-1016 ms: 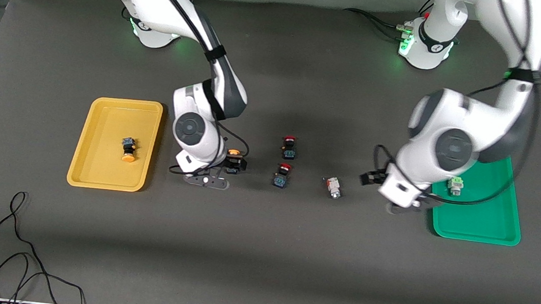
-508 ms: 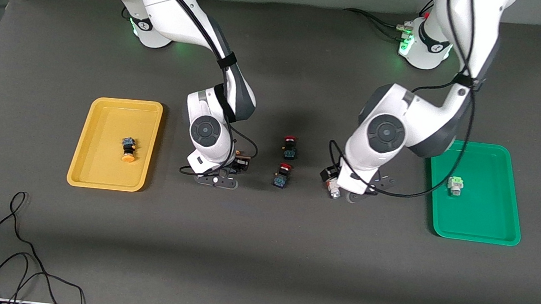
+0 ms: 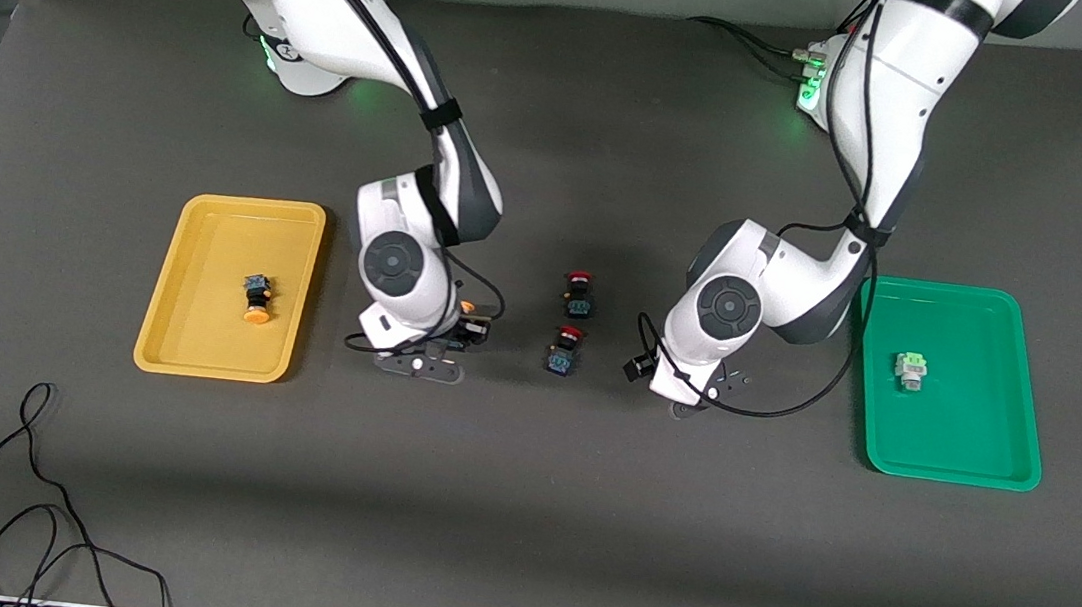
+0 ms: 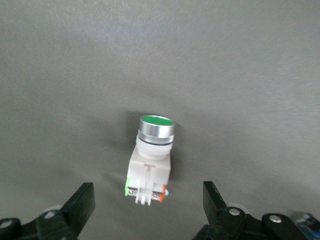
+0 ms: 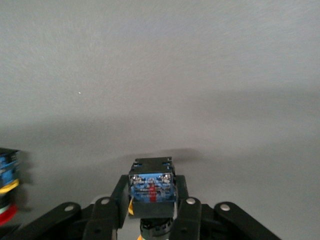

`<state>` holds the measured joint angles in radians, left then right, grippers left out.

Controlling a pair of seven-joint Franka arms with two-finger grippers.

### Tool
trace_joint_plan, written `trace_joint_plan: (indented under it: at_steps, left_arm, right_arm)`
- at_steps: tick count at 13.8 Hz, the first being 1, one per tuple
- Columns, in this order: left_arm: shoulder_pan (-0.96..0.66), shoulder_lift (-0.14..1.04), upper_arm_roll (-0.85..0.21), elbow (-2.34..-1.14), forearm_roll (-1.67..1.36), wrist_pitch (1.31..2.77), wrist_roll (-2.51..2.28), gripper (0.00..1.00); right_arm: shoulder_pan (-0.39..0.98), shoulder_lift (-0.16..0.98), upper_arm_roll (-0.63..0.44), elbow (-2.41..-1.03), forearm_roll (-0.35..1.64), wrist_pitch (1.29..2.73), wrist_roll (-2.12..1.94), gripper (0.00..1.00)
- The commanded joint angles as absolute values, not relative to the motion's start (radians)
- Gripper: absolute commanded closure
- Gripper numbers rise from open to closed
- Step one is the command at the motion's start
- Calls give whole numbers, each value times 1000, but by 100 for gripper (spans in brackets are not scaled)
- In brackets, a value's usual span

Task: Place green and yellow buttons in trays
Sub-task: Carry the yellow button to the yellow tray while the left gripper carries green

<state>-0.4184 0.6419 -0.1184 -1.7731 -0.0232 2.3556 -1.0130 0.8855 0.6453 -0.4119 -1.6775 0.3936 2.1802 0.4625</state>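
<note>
At the left of the front view, the shallow yellow plastic tray (image 3: 231,286) is lying on the dark desk (image 3: 520,502) and already holding one orange-capped, dark-bodied push-button (image 3: 256,298), while just to its right the right claw (image 3: 466,328) is pinching the second orange-capped button (image 5: 151,187) by its body, probably to carry it to that tray. Near the middle, two red-capped dark switches (image 3: 571,322) are sitting untouched, since they are not wanted. Further right, the left claw (image 4: 149,209) is hanging spread wide over the whitish, green-capped button (image 4: 151,157), seemingly lining up to grasp it, and at the right the green plastic tray (image 3: 955,382) is holding the other pale green button (image 3: 910,369).
</note>
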Motion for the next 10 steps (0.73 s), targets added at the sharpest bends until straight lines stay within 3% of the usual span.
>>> trace_joint_plan:
  at_steps: [1,5,6,10]
  left_arm:
    - [-436,629,-103,-1787,11,2371,-1029,12]
    - [-436,632,-103,-1786,17,2372,-1026,89]
    - [-436,632,-103,-1786,17,2372,-1026,100]
    - [-426,588,-103,-1782,17,2341,-1022,100]
  right_arm:
    - [868,500,-483,-1692,402,2018,395,100]
    - [868,391,-687,-1692,402,1785,130,100]
    - [867,382,-742,-1690,406,1738,48,100]
    - [858,390,-905,-1698,400,1632,-240,100]
